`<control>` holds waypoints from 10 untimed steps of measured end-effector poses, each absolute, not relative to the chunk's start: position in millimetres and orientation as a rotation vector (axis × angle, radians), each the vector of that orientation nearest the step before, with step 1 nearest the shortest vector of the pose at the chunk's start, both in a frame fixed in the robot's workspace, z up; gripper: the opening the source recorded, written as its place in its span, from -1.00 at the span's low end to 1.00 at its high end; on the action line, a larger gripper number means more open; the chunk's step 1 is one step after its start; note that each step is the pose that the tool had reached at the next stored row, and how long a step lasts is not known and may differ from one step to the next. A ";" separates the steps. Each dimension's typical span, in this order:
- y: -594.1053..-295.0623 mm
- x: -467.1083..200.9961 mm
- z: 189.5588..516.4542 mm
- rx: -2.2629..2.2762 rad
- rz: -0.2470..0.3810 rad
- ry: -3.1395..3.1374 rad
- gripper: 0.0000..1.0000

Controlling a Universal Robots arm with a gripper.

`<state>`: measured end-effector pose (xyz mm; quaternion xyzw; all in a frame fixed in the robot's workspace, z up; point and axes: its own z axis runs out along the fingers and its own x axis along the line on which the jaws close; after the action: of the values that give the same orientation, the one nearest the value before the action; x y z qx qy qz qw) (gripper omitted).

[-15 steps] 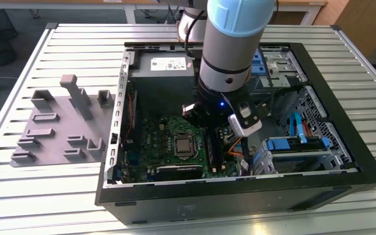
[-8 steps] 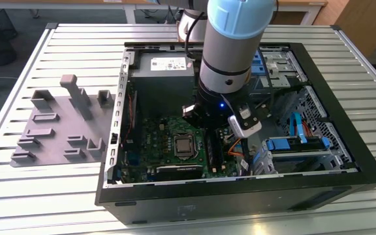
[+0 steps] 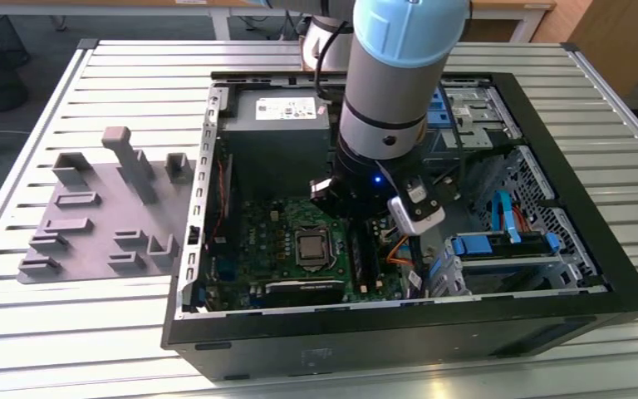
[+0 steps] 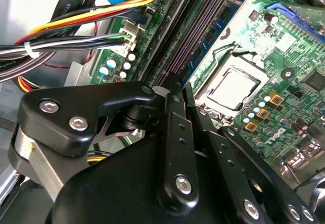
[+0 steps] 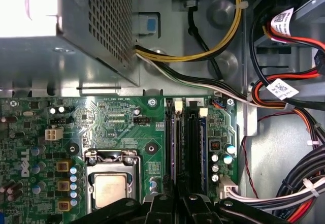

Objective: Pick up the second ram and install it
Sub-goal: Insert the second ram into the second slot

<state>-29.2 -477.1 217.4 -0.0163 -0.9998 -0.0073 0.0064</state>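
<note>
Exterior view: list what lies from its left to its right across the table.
Grey holder blocks → green motherboard → processor socket → gripper → blue drive cage → case's black side wall.

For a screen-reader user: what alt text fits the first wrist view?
The gripper sits over the memory slots of a green motherboard, beside the processor socket. A metal power supply and bundled cables lie beyond.

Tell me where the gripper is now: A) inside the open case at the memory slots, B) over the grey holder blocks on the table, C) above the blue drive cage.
A: in the first wrist view the gripper sits at the memory slots beside the processor socket.
</note>
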 end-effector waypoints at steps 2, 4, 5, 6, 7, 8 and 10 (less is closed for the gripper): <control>-477.9 -29.3 217.5 -0.051 -0.029 -3.128 -0.72; -478.4 -29.2 217.5 -0.050 -0.051 -3.128 -0.72; -478.9 -29.2 217.6 -0.050 -0.066 -3.127 -0.72; -479.4 -29.3 217.6 -0.050 -0.071 -3.127 -0.72; -479.4 -29.3 217.6 -0.050 -0.071 -3.127 -0.72; -479.5 -29.3 217.6 -0.050 -0.071 -3.127 -0.72; -480.1 -29.0 217.5 -0.050 -0.071 -3.127 -0.72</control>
<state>-29.0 -480.1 217.5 -0.0161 -0.9996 -0.0227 0.0067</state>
